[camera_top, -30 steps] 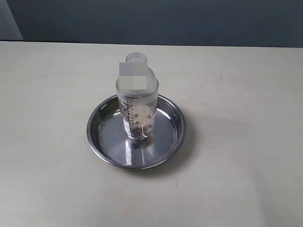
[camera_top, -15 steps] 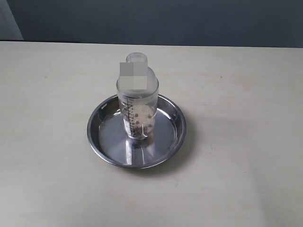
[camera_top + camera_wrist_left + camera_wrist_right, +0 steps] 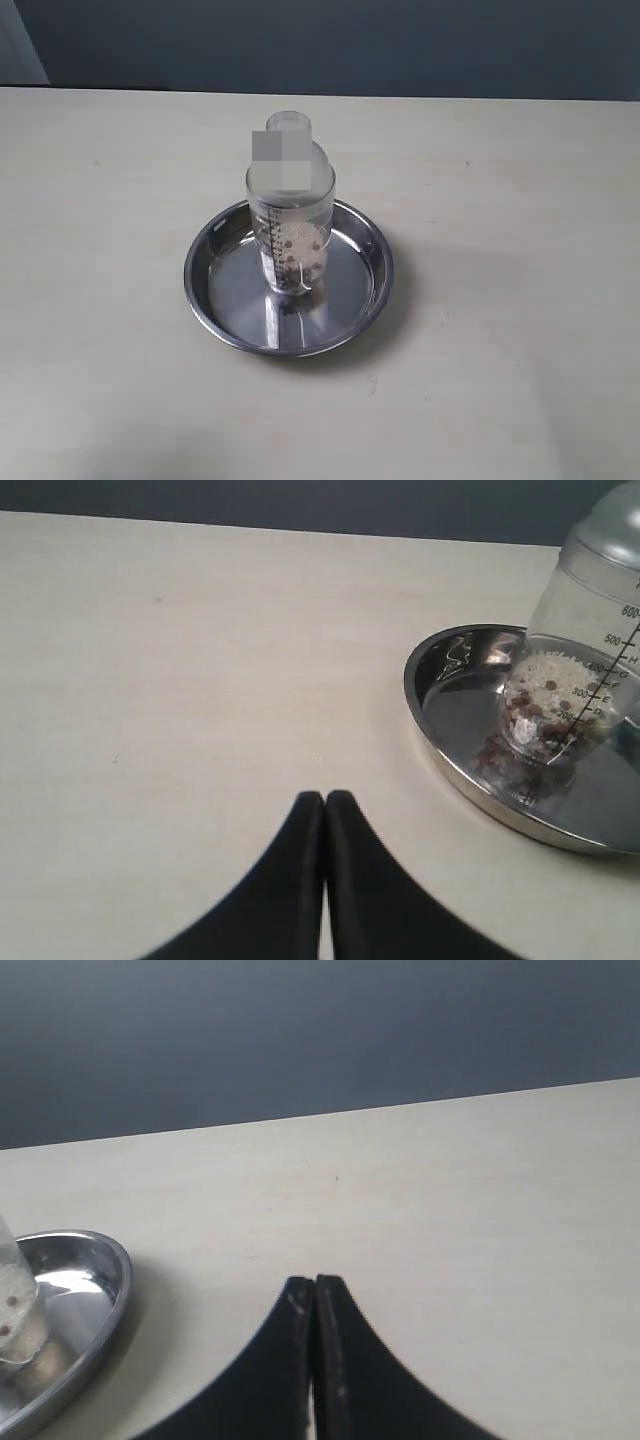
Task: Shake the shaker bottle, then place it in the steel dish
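— What's at the frame's edge?
— The steel dish (image 3: 108, 1272), cut off, the shaker bottle (image 3: 12, 1305) inside it.
— And the right gripper (image 3: 314, 1283)?
— Tips pressed together above the table (image 3: 460, 1210), apart from the dish.

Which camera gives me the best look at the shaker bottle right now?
The exterior view: the whole shaker bottle shows, cap to base, upright in the steel dish. The left wrist view cuts off its top and one side; the right wrist view catches only a sliver at its edge.
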Controlling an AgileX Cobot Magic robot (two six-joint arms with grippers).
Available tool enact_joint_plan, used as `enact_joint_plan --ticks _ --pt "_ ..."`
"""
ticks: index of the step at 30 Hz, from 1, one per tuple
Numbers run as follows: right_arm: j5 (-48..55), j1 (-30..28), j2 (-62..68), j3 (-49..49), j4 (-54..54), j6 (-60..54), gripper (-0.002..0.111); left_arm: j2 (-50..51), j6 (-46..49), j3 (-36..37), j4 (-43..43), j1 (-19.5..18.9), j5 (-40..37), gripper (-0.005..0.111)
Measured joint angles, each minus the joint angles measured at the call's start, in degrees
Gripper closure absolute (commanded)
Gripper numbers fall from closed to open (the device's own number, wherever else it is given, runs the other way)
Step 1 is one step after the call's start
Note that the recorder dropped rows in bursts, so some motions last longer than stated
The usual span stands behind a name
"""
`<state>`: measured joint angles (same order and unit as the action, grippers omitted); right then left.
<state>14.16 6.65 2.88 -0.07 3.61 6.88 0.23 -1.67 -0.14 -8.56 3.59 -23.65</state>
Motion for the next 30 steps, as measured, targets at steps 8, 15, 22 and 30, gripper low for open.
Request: enact_joint_plan --ticks 8,15,22,30 --pt "0.0 0.0 0.0 0.0 0.0 0.0 0.109 0.0 -0.4 0.4 0.5 0.0 1.4 0.106" --pt "0.0 0.0 0.0 0.0 0.0 0.0 0.109 0.0 -0.4 0.4 1.0 0.0 11.9 0.106" --pt "0.1 0.0 0.0 0.0 0.0 0.0 0.109 0.0 -0.4 0.4 1.9 0.0 12.1 0.106" --pt "0.1 0.0 0.0 0.0 0.0 0.0 0.109 0.0 -0.4 0.4 2.0 0.0 12.1 0.106"
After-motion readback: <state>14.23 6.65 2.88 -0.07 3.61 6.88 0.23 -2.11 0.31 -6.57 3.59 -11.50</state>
